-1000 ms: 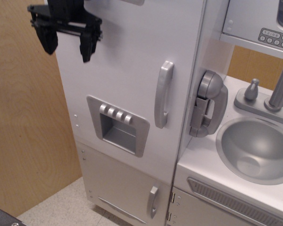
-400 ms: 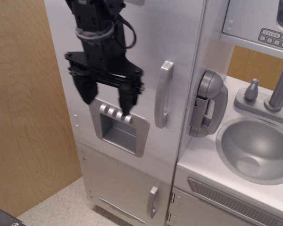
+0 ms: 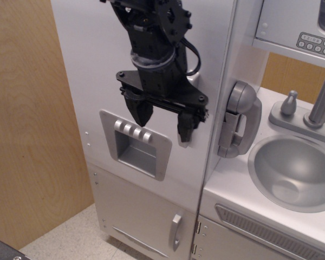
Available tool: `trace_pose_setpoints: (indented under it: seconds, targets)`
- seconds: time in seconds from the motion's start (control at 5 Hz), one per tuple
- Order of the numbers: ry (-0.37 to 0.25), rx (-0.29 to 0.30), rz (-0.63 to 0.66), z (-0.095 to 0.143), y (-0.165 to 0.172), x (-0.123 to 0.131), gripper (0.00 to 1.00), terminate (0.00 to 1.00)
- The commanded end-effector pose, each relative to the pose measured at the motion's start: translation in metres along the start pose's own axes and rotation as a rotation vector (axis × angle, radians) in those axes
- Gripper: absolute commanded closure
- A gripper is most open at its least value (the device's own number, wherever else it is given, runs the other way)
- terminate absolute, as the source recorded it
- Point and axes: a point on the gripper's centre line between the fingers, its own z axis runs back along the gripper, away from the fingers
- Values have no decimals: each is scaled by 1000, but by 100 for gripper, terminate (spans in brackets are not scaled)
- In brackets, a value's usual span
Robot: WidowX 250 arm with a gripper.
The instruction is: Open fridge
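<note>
The tall white fridge (image 3: 97, 65) fills the left of the view, its large door closed. My black gripper (image 3: 161, 123) hangs in front of the door, open, with nothing between its fingers. Its right finger (image 3: 185, 129) covers the lower part of the grey vertical bar handle (image 3: 182, 143), of which the top and bottom ends show. Its left finger (image 3: 140, 111) hangs just above the grey dispenser panel (image 3: 135, 145) with its row of buttons. I cannot tell whether the finger touches the handle.
A shorter white door with a small grey handle (image 3: 175, 232) sits below. A grey toy phone (image 3: 239, 118) hangs on the wall right of the fridge. A grey sink (image 3: 293, 172) with faucet (image 3: 320, 103) lies at right. A keypad panel (image 3: 316, 43) sits top right. Wood wall (image 3: 27, 130) at left.
My gripper has come down from the upper left of the door and moved right, from over the dispenser panel to the handle. The fridge door has not moved.
</note>
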Motion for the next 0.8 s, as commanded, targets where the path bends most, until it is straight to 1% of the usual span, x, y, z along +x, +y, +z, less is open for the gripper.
trace_pose_setpoints:
  seconds: [0.0, 0.2, 0.4, 0.6]
  targets:
    - [-95, -2, 23, 6, 0, 54, 0, 0]
    - [-90, -13, 12, 0, -1, 61, 0, 0]
    - [-139, -11, 5, -2, 0, 68, 0, 0]
    - [-162, -12, 7, 0, 2, 70, 100, 0]
